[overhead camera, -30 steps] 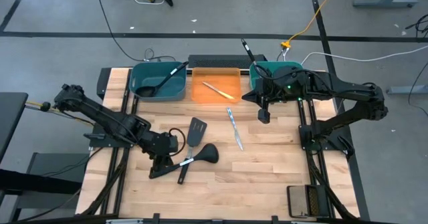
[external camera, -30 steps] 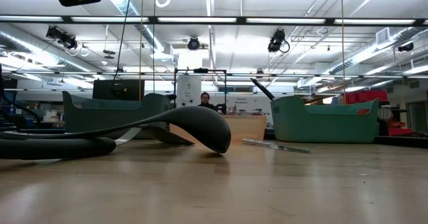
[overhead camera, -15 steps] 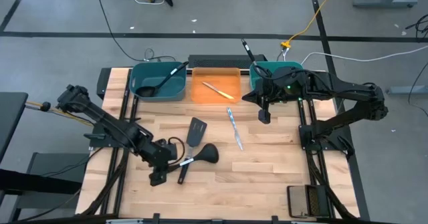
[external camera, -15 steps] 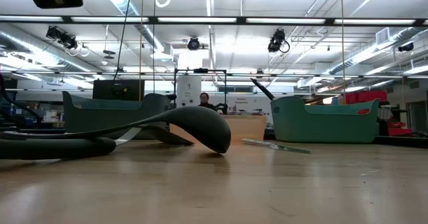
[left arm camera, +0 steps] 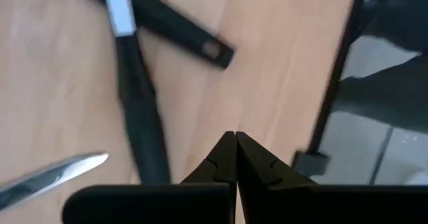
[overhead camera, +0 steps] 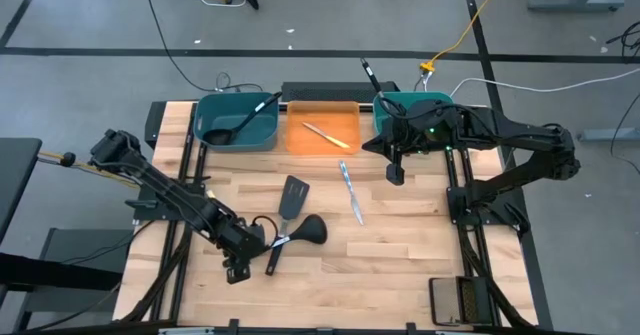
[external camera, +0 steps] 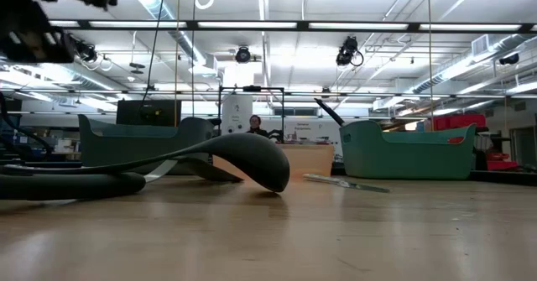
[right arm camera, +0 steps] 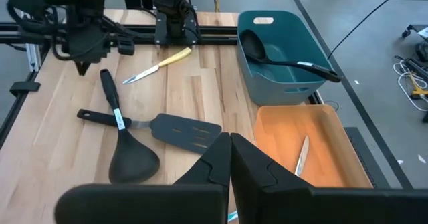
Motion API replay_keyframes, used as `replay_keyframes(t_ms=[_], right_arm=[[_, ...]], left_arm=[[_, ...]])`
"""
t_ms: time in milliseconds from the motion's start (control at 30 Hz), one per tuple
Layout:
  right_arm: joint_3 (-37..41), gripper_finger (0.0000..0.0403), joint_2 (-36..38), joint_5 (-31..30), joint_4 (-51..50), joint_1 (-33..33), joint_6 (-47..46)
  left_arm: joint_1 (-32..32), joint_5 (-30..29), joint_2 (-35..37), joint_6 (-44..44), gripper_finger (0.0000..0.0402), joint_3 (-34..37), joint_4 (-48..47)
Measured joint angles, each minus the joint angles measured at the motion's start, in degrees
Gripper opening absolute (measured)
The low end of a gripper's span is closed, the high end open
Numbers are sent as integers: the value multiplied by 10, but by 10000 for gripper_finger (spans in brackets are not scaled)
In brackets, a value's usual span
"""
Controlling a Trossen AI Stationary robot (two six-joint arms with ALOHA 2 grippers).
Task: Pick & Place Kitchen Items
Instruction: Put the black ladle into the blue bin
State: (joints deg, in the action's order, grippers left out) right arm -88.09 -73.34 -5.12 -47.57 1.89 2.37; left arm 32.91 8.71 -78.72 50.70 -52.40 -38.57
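Observation:
A black ladle (overhead camera: 308,230) and a black slotted spatula (overhead camera: 293,195) lie crossed on the table's near-left part; in the low view the ladle (external camera: 252,159) rests on its bowl rim. A silver knife (overhead camera: 352,192) lies mid-table. A yellow-handled knife (right arm camera: 159,64) lies by the left arm. Another ladle (overhead camera: 235,125) lies in the left teal bin, a knife (overhead camera: 325,134) in the orange bin, and a black handle (overhead camera: 369,75) sticks out of the right teal bin. My left gripper (left arm camera: 235,138) is shut, above the table beside the ladle's handle (left arm camera: 142,120). My right gripper (right arm camera: 231,142) is shut and hovers near the right teal bin.
Along the far edge stand the left teal bin (overhead camera: 212,140), the orange bin (overhead camera: 300,145) and the right teal bin (overhead camera: 430,100). Bare wood lies on the near-right part of the table (overhead camera: 400,255). A person (external camera: 256,126) shows far off in the room.
My left gripper has moved toward the table's near edge, past the ladle's handle, and come lower in the low view. The utensils and my right arm have kept still.

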Motion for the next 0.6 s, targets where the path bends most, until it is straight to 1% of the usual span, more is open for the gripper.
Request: replay_keyframes(t_ms=[233,333,600], right_arm=[[0,9,0,0,0,0,-3],[0,9,0,0,0,0,-4],[0,9,0,-15,0,0,-4]], left_arm=[[0,11,0,14,2,49,29],[0,0,0,30,2,58,31],[6,-44,0,27,2,60,0]])
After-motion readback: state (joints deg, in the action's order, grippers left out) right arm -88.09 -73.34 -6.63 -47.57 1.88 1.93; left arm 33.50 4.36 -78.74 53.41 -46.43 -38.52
